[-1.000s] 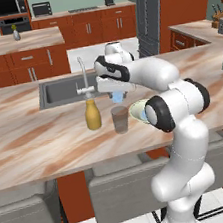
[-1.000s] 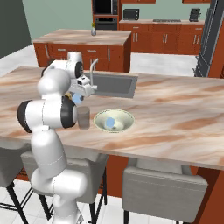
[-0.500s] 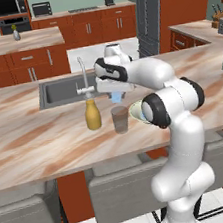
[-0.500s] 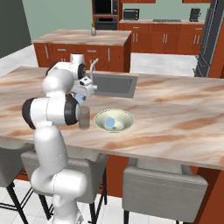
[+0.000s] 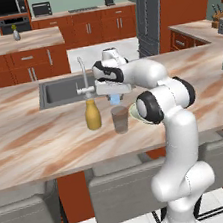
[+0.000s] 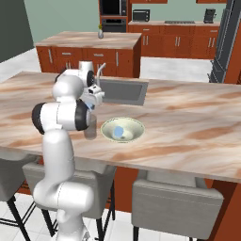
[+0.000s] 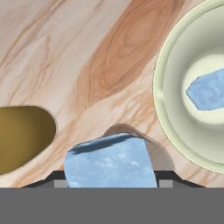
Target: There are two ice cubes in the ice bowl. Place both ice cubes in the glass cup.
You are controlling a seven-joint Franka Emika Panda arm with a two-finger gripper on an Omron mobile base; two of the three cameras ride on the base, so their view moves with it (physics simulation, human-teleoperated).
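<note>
My gripper (image 5: 114, 99) hangs just above the glass cup (image 5: 120, 119), shut on a pale-blue ice cube (image 7: 109, 162) that covers most of the cup's mouth in the hand view. The clear tumbler (image 6: 91, 127) stands on the counter between the yellow bottle and the ice bowl. The cream-greenish ice bowl (image 6: 108, 129) sits right of the cup with the second ice cube (image 6: 119, 131) in its middle. That bowl (image 7: 168, 113) and its cube (image 7: 206, 91) fill the right side of the hand view. My arm hides most of the bowl in the left base view.
A yellow-amber bottle (image 5: 92, 114) stands just left of the cup, its top (image 7: 22, 138) showing in the hand view. Behind them lie the grey sink basin (image 5: 60, 91) and its tap (image 5: 84, 82). Stools (image 5: 128, 192) stand along the counter's front edge.
The gripper with the ice cube has shifted a little forward and down toward the cup. The cup, bowl and bottle have stayed put.
</note>
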